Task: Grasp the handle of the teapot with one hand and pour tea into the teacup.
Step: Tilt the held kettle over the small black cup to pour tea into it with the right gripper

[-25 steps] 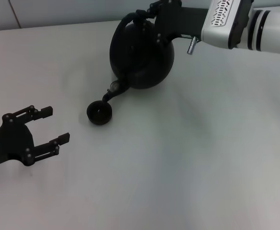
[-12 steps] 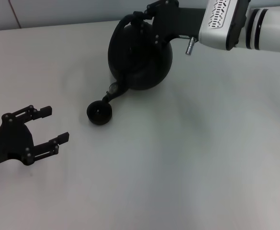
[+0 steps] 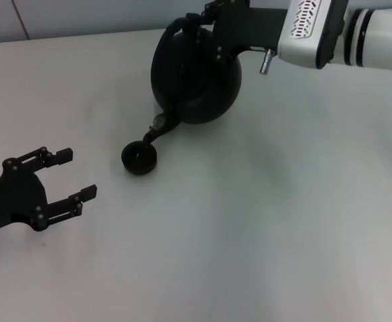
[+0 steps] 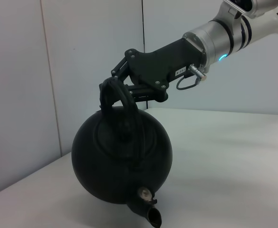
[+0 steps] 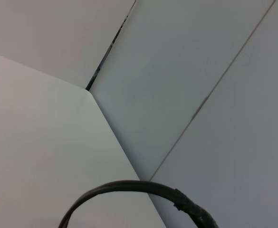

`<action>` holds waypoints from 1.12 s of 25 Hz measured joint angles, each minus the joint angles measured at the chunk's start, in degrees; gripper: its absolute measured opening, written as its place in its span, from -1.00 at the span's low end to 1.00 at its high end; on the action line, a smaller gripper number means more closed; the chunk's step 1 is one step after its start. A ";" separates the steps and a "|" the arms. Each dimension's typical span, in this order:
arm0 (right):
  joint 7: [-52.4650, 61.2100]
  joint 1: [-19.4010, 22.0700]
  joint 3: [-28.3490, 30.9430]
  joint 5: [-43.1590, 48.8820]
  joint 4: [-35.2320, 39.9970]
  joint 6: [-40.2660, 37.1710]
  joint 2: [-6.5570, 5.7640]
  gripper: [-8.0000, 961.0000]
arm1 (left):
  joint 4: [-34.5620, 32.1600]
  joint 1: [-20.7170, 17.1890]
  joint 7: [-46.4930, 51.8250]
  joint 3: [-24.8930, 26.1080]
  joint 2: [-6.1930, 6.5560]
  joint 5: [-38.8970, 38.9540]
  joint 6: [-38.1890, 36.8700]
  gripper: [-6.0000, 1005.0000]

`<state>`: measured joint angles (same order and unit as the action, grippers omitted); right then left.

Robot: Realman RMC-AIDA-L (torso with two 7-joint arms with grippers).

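Observation:
The matte-black teapot (image 3: pixel 194 77) hangs tilted above the white table, its spout (image 3: pixel 157 127) pointing down over the tiny black teacup (image 3: pixel 139 158). My right gripper (image 3: pixel 197 20) is shut on the arched handle (image 3: pixel 173 30) at the pot's top. The left wrist view shows the teapot (image 4: pixel 122 161), the handle (image 4: pixel 124 102) in my right gripper (image 4: pixel 111 85) and the spout (image 4: pixel 150 213). The right wrist view shows only an arc of the handle (image 5: pixel 129 187). My left gripper (image 3: pixel 68 176) is open and empty, low at the left, apart from the cup.
The white table (image 3: pixel 283 215) spreads wide to the right and front. Grey wall panels (image 4: pixel 91 57) stand behind the table's far edge. My right arm (image 3: pixel 343 33) reaches in from the upper right.
The teapot and my right gripper have shifted slightly left. The left gripper and the teacup have not moved.

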<state>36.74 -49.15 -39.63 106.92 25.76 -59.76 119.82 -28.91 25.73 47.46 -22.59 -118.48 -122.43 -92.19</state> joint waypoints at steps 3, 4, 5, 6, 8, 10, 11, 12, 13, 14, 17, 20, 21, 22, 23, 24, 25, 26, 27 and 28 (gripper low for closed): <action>0.00 0.34 -2.04 -1.84 0.36 0.04 0.05 -0.77 | 0.00 0.00 0.00 0.00 0.00 0.00 0.00 0.50; 0.00 0.58 -3.36 -2.92 0.70 0.20 0.05 -0.77 | 0.00 0.02 0.00 0.00 0.00 0.00 0.00 0.50; 0.01 0.94 -4.97 -4.25 1.23 0.53 0.06 -0.77 | 0.00 0.02 0.00 0.00 0.00 0.00 0.00 0.50; 0.07 1.31 -6.48 -5.33 1.71 0.93 0.06 -0.77 | 0.00 0.02 -0.01 0.00 0.00 0.00 0.00 0.50; 0.34 1.99 -9.76 -7.62 2.66 2.23 0.06 -0.77 | 0.00 0.02 -0.06 0.00 0.00 0.00 0.11 0.50; 0.63 2.79 -13.98 -10.32 3.50 4.24 0.06 -0.77 | 0.00 0.02 -0.07 0.00 0.00 0.00 0.28 0.50; 0.67 3.01 -15.59 -11.33 3.70 5.01 0.06 -0.77 | 0.00 0.02 -0.09 0.00 0.00 0.00 0.33 0.50; 0.67 3.43 -17.96 -12.94 3.91 6.59 0.06 -0.77 | 0.00 0.02 -0.15 0.00 0.00 0.00 0.45 0.50; 0.67 3.43 -17.96 -12.94 3.91 6.59 0.06 -0.77 | 0.00 0.02 -0.19 0.00 0.00 -0.01 0.48 0.50; 0.68 3.63 -18.84 -13.41 4.02 7.16 0.06 -0.78 | 0.00 0.03 -0.22 0.00 0.00 0.00 0.52 0.50; 0.72 3.80 -19.19 -13.49 4.15 7.40 0.06 -0.78 | 0.00 0.02 -0.23 0.00 0.00 -0.01 0.54 0.50; 0.77 3.93 -19.23 -13.53 4.24 7.33 0.06 -0.78 | 0.00 0.02 -0.30 0.00 0.06 -0.03 0.67 0.50; 0.78 4.01 -19.25 -13.63 4.34 7.27 0.07 -0.78 | 0.00 0.02 -0.32 0.00 0.08 -0.04 0.71 0.50; 0.79 4.14 -19.26 -13.85 4.56 7.14 0.07 -0.78 | 0.00 0.02 -0.33 0.00 0.08 -0.08 0.74 0.50; 0.79 4.14 -19.26 -13.85 4.56 7.14 0.07 -0.78 | 0.00 0.02 -0.33 0.00 0.08 -0.08 0.74 0.50; 0.79 4.22 -19.27 -13.93 4.70 7.08 0.07 -0.78 | 0.00 0.02 -0.34 0.00 0.09 -0.09 0.74 0.50; 0.79 4.32 -19.27 -13.97 4.90 7.02 0.06 -0.78 | 0.00 0.02 -0.35 0.00 0.09 -0.11 0.77 0.50; 0.79 4.40 -19.30 -14.00 5.11 6.99 0.06 -0.79 | 0.00 0.02 -0.35 0.00 0.09 -0.14 0.83 0.50; 0.79 4.47 -19.34 -14.03 5.29 6.94 0.06 -0.79 | 0.00 0.02 -0.35 0.00 0.09 -0.16 0.94 0.50; 0.79 4.49 -19.38 -14.05 5.34 6.91 0.06 -0.79 | 0.00 0.02 -0.35 0.00 0.09 -0.17 1.08 0.50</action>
<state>37.53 -44.66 -59.00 92.87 31.10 -52.84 119.88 -28.91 25.75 47.11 -22.59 -118.38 -122.60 -91.11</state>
